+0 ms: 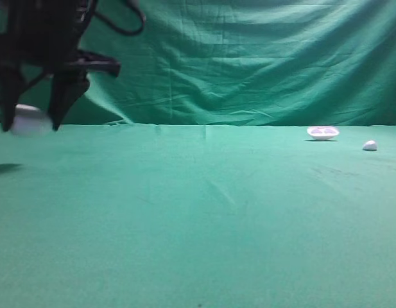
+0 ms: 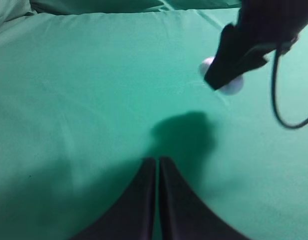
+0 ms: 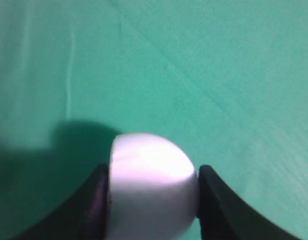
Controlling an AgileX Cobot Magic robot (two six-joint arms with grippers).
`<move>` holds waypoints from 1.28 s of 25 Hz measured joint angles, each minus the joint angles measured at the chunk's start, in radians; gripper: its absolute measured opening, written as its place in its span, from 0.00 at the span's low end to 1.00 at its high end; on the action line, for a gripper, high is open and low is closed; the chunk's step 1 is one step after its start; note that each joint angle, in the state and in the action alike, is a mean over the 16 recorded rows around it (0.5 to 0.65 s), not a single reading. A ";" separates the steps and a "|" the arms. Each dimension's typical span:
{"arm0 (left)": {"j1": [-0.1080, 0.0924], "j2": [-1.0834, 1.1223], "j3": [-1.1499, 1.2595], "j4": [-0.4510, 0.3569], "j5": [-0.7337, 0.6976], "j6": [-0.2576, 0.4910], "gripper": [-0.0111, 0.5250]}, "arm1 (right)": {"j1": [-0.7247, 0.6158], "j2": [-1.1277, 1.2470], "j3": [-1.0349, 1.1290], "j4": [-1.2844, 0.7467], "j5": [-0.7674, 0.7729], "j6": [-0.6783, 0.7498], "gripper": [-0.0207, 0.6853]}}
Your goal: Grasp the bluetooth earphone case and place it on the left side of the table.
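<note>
While hanging above table (image 1: pixel 204 212), right claw (image 3: pixel 151 200) pinches bluetooth earphone case (image 3: pixel 151 187) — left claw (image 2: pixel 157 165) pressed together.

The case (image 1: pixel 27 119) was white, smooth and rounded, slightly blurred. It hung above the table (image 1: pixel 198 218) at the far left, clear of the cloth, between two dark fingers that touched its sides. The table was covered in plain green cloth with faint creases.
</note>
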 joint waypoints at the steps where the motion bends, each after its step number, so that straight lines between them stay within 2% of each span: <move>1: 0.000 0.000 0.000 0.000 0.000 0.000 0.02 | 0.000 0.004 -0.002 0.003 -0.004 0.000 0.59; 8: 0.000 0.000 0.000 0.000 0.000 0.000 0.02 | 0.000 -0.003 -0.052 0.001 0.054 0.007 0.76; 12: 0.000 0.000 0.000 0.000 0.000 0.000 0.02 | -0.001 -0.047 -0.104 -0.021 0.140 0.012 0.75; 15: 0.000 0.000 0.000 0.000 0.000 0.000 0.02 | -0.006 -0.099 -0.143 -0.041 0.212 0.015 0.64; 22: 0.000 0.000 0.000 0.000 0.000 0.000 0.02 | -0.035 -0.278 -0.205 -0.090 0.347 0.020 0.24; 25: 0.000 0.000 0.000 0.000 0.000 0.000 0.02 | -0.055 -0.366 -0.210 -0.102 0.373 0.024 0.11; 28: 0.000 0.000 0.000 0.000 0.000 0.000 0.02 | -0.075 -0.451 -0.195 -0.109 0.382 0.029 0.05; 32: 0.000 0.000 0.000 0.000 0.000 0.000 0.02 | -0.095 -0.564 -0.126 -0.123 0.386 0.036 0.03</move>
